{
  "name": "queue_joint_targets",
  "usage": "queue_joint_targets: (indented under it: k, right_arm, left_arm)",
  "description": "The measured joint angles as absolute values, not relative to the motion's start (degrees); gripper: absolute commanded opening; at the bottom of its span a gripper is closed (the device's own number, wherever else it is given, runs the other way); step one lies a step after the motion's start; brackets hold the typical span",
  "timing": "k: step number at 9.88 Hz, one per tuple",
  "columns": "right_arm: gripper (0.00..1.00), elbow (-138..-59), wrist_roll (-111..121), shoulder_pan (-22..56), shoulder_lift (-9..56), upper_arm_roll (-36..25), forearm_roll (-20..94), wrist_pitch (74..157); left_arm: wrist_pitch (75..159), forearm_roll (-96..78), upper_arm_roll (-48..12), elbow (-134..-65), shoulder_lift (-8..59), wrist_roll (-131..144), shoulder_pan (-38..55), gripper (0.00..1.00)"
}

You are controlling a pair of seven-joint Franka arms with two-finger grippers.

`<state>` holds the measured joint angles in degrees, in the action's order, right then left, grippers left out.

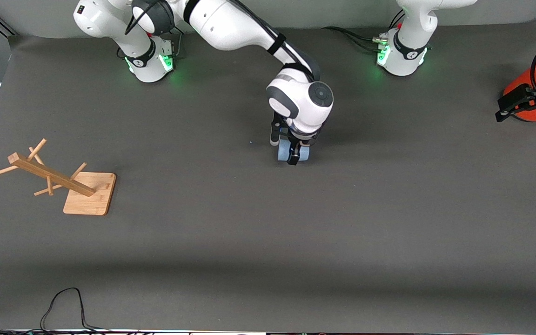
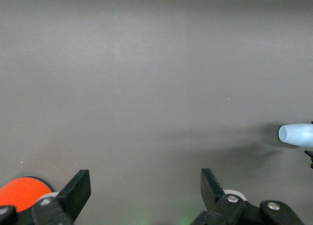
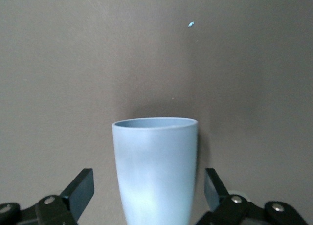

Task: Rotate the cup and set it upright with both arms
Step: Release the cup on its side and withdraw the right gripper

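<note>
Near the middle of the grey desk point(image 1: 268, 242), a small pale-blue cup point(image 1: 285, 150), lying on its side between the fingers of the right tool point(image 1: 291, 151). Seen from the right wrist, cup point(image 3: 155, 171) with its open rim pointing away from the wrist, black fingers point(image 3: 80, 188) standing wide on either side with a gap to the wall of the cup, so not clamped on it. Right arm point(image 1: 235, 28) reaching down from its base toward the desk's centre, wrist bent over the cup. Left tool point(image 1: 521, 104) held toward the left arm's end of the desk, beside an orange can point(image 1: 528, 90) with a grey top; fingers point(image 2: 76, 191) spread wide in the left wrist view, nothing between them, only bare desk. In that same view, cup point(image 2: 296, 134) far off at the edge, well apart from the left tool, and a sliver of the orange can point(image 2: 22, 191) by one finger. Left arm waiting. Toward the right arm's end of the desk, a wooden rack point(image 1: 58, 179) with pegs on a square base, well apart from the cup. Black cable point(image 1: 63, 302) looping at the desk edge nearest the front camera.
</note>
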<state>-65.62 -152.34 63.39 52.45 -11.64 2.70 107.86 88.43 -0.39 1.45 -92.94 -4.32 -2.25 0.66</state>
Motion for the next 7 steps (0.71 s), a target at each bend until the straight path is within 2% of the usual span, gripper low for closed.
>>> queue_joint_targets:
  k: [3,5,7]
  right_arm:
    - [1.00,-66.23,-143.99,56.90,40.70,-5.40,2.70,96.62]
    - [1.00,-71.42,-131.34,46.97,30.16,0.07,2.57,90.04]
    - [1.00,-76.59,-112.75,36.38,20.89,1.88,2.52,83.26]
  left_arm:
    - [87.80,-0.38,1.42,-92.97,-4.30,-2.20,0.66,1.00]
    - [87.01,-0.39,1.37,-92.97,-4.29,-0.88,0.67,1.00]
    - [87.07,-0.41,0.45,-92.98,-4.25,2.34,0.77,1.00]
